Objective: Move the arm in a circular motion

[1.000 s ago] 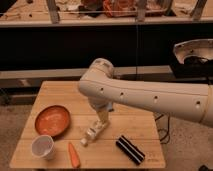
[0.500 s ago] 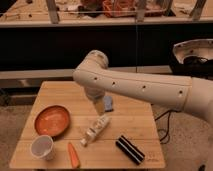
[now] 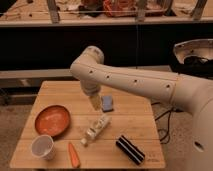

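Note:
The large white arm [image 3: 135, 82] reaches in from the right across the wooden table [image 3: 135, 117], with small dark dots along its link and a rounded joint [image 3: 89, 62] above the table's far middle. From that joint a short link hangs down to a pale yellowish tip, the gripper [image 3: 95, 104]. It hovers above the table's middle, just left of a small blue object [image 3: 107, 103] and above a white bottle [image 3: 96, 129] lying on its side. It holds nothing that I can see.
An orange plate [image 3: 51, 120] lies at the left, a white cup [image 3: 43, 147] at the front left, a carrot [image 3: 73, 154] beside it, and a black striped block [image 3: 130, 149] at the front right. Dark shelving stands behind the table.
The arm's joint and tip have swung left and toward the far side of the table, uncovering the blue object and the white bottle.

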Controlling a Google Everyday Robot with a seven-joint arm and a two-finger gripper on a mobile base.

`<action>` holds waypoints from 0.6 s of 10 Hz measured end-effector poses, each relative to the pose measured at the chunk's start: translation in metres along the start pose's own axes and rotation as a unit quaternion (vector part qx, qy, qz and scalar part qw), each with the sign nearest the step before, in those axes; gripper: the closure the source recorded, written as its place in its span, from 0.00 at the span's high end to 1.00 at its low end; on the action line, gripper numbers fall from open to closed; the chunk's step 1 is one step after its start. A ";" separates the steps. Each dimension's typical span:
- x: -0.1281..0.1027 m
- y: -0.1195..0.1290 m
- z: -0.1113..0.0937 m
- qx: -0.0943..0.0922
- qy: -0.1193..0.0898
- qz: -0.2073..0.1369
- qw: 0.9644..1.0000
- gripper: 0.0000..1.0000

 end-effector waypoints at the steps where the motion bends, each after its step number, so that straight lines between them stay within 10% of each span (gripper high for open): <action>1: 0.003 0.000 0.003 -0.001 -0.002 0.007 1.000 0.72; 6: 0.022 -0.022 0.019 -0.006 -0.017 0.042 0.999 0.76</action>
